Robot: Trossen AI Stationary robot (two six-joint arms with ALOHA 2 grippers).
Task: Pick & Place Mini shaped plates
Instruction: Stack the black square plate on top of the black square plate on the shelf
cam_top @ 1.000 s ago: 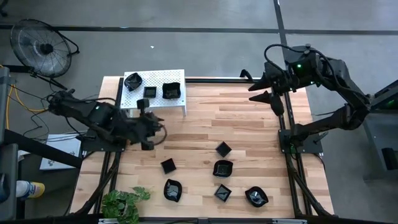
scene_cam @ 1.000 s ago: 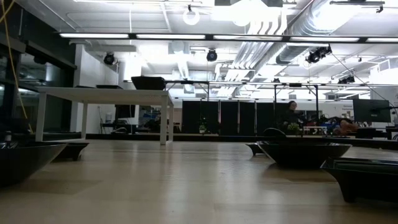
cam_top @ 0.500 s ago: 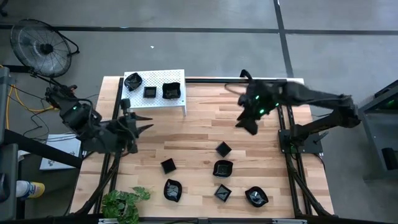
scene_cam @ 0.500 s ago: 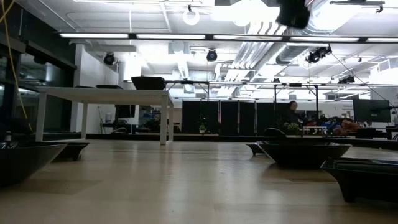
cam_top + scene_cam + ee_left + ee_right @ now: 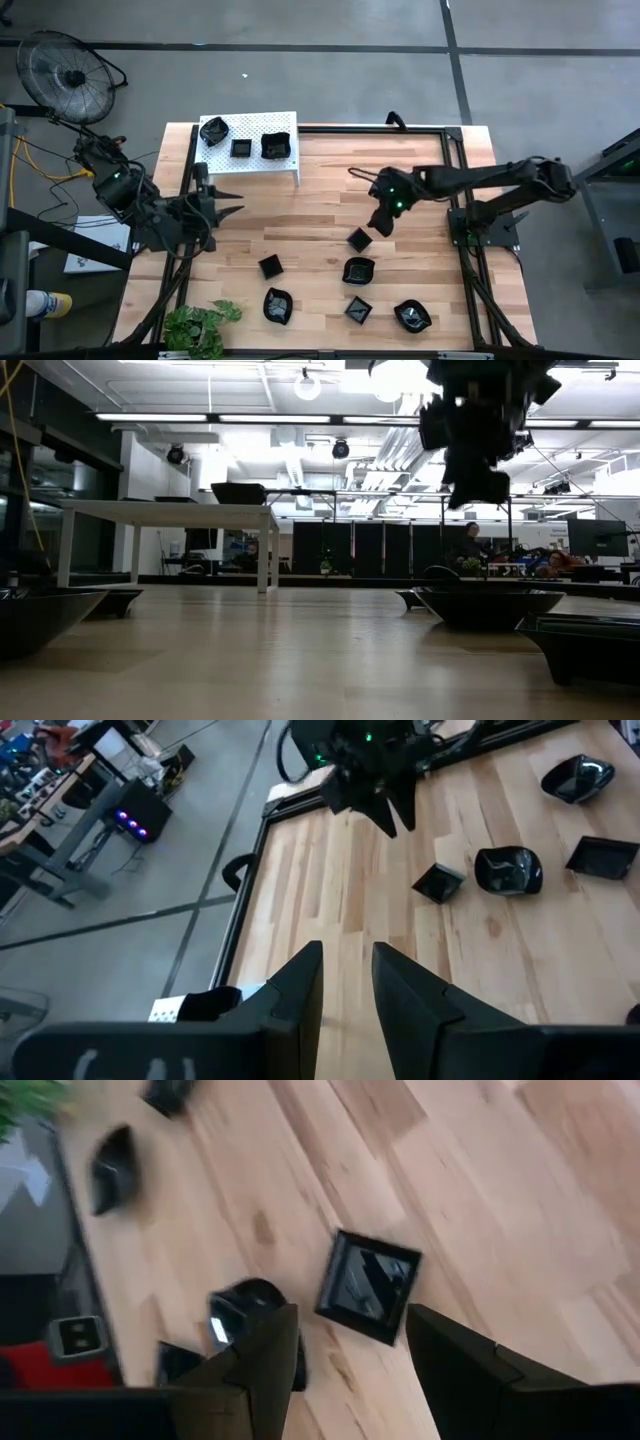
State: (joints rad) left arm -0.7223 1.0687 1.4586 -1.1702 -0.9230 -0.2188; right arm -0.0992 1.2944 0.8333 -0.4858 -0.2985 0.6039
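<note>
Several mini shaped plates, small glossy black dishes, lie on the wooden table [image 5: 320, 200]; one is a square plate [image 5: 359, 239] near the middle. Three more sit on the white perforated shelf [image 5: 248, 160] at the far left. My right gripper [image 5: 379, 226] hangs open, slanting down, just on the far side of the square plate [image 5: 368, 1287], which shows ahead between its fingers; it touches nothing. In the low view it hangs well above the tabletop [image 5: 478, 455]. My left gripper [image 5: 235, 203] stands open and empty [image 5: 347, 982] at the table's left edge, in front of the shelf.
Other black plates lie toward the near edge: a square one [image 5: 269, 265], a rounded one [image 5: 358, 270], and three in the front row [image 5: 277, 305], [image 5: 358, 309], [image 5: 412, 316]. A potted plant [image 5: 200, 325] stands at the near left corner. Bare wood lies between the shelf and the plates.
My right gripper has swung down from high over the table's far right corner toward the middle, rolling as it came, and now hangs by the square plate. My left gripper has drawn back toward the table's left edge, then kept still. No plate has moved.
</note>
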